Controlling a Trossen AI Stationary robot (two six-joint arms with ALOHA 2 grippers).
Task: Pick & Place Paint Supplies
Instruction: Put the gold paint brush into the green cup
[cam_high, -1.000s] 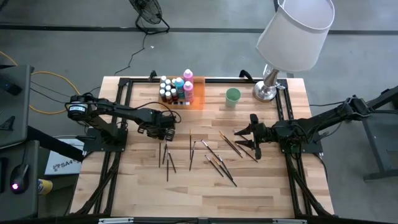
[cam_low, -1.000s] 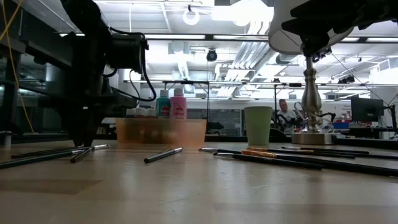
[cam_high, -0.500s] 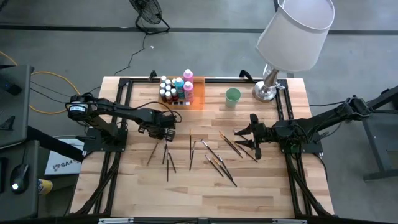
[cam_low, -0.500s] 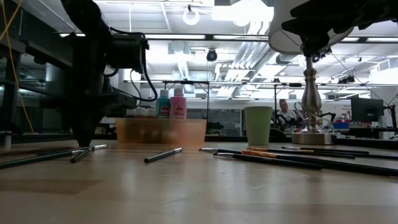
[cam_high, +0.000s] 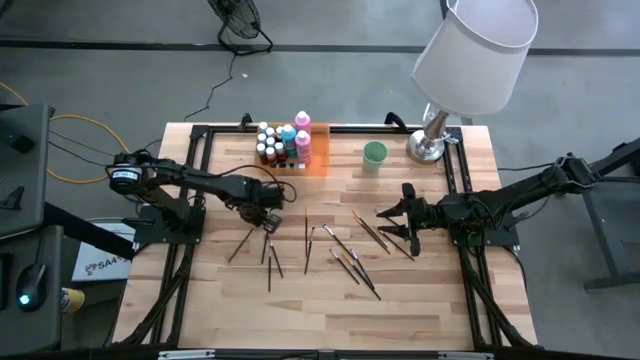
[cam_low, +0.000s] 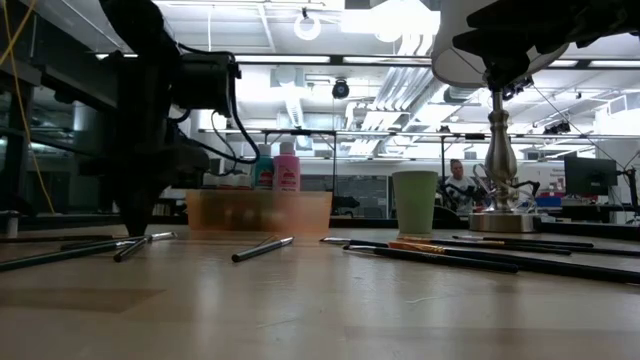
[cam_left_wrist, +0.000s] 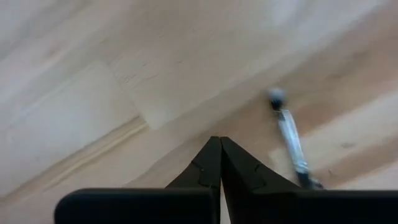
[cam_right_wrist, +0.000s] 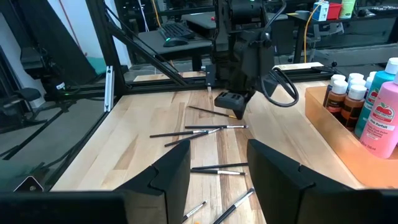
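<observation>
Several thin dark paintbrushes (cam_high: 340, 250) lie flat on the wooden table. White-capped paint bottles (cam_high: 284, 143) stand in the translucent orange tray (cam_high: 318, 160) at the far edge. My left gripper (cam_high: 267, 212) is shut and points down at the table, at the far end of the leftmost, slanting brush (cam_high: 240, 245). The left wrist view shows the neighbouring brush's silvery ferrule end (cam_left_wrist: 291, 140) just beside my shut fingertips (cam_left_wrist: 219, 142). My right gripper (cam_high: 398, 222) is open and waits over the right-hand brushes, touching nothing. My left gripper is shut and comes from above, tips at the tabletop. The ferrule end (cam_left_wrist: 305, 174) of the neighbouring brush lies beyond the outer side of one finger (cam_left_wrist: 249, 171). Whether my left gripper's fingers touch the leftmost, slanting brush, I cannot tell.
A pale green cup (cam_high: 374, 154) stands right of the tray, and a lamp with a white shade has its metal base (cam_high: 428, 147) at the far right corner. A black frame (cam_high: 200, 160) borders the table. Bare wood lies along the near edge.
My left gripper has shifted slightly toward the table's right and far side and has closed. The leftmost brush has swung on the table: its near end has moved toward the left edge, while its far end has stayed by the gripper. It now lies slanted, not straight.
</observation>
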